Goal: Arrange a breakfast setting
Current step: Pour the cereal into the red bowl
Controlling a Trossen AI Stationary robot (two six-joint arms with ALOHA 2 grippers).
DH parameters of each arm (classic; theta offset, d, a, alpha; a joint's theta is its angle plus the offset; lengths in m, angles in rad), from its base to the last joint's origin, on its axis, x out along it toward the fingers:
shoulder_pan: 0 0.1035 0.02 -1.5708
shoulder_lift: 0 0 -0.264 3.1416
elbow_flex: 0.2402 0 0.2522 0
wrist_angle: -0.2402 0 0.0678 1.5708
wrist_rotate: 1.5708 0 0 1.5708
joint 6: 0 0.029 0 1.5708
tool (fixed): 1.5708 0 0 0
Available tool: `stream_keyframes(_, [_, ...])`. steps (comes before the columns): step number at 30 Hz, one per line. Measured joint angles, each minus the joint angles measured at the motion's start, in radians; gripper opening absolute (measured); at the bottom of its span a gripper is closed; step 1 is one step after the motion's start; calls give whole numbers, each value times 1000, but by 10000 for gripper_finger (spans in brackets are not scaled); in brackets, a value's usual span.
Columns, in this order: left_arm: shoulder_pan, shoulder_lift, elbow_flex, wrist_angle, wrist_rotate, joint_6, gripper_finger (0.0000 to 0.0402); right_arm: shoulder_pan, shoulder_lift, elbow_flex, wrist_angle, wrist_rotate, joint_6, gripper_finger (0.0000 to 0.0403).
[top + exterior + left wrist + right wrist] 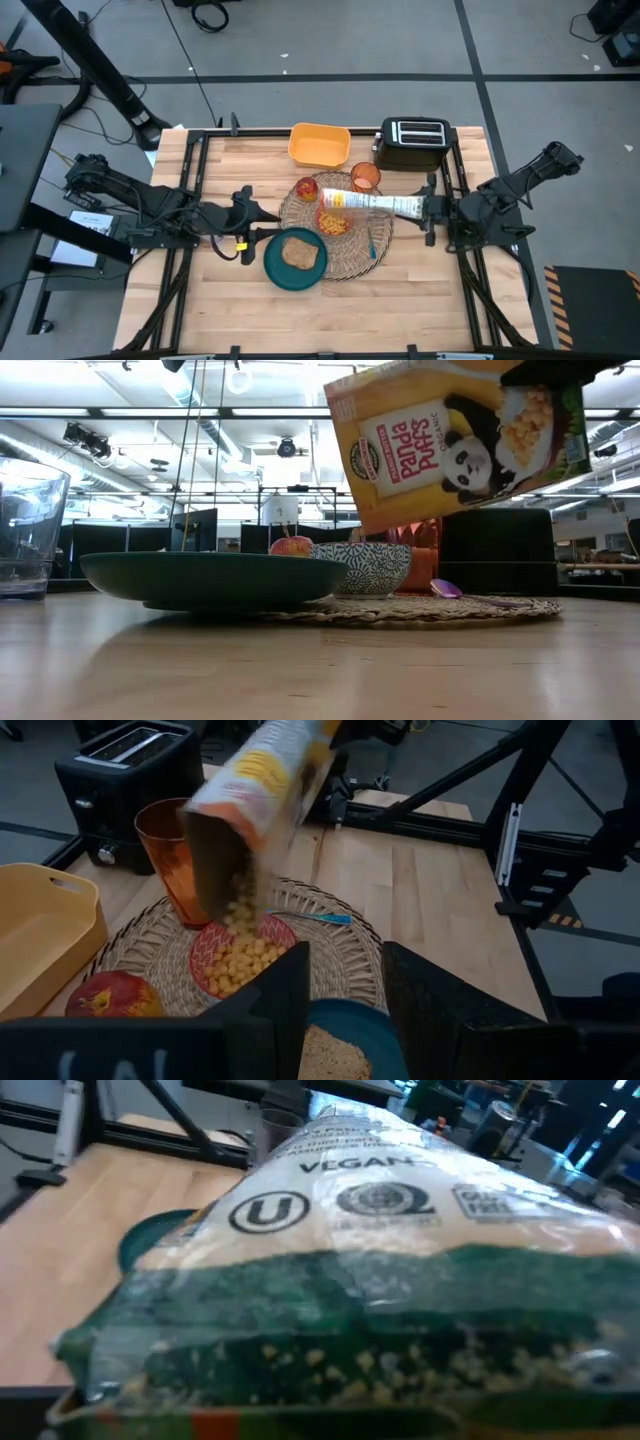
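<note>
Many yellow puffs [240, 958] already lie in the bowl [242, 955], and more fall from the open mouth of the cereal bag [372, 203] tipped over it. I hold that bag in my right claw [432, 209], clamped on its far end out past the mat's right side; the bag slants down toward the bowl. The bowl sits on the mat [350, 255] at the middle of the tabletop [400, 300]. Behind it on the mat stand the cup [365, 177] and, to the left, the red fruit [306, 188]. The spoon [372, 243] lies on the mat to the right of the bowl. The plate [275, 268] overlaps the mat's front left edge and carries the toast [301, 253]. My left claw [247, 216] waits just left of the plate, its fingers [285, 1005] partly apart and holding nothing. At the back stand the tray [319, 144] and the toaster [412, 142].
</note>
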Motion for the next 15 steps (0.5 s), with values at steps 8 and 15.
stream_keyframes(8, [-7,0,0,1,14,-3,134,-2,-13,0,-40,22,24,201])
stream_keyframes(15, [-13,0,0,17,15,-2,134,2,-53,0,-80,-35,78,201])
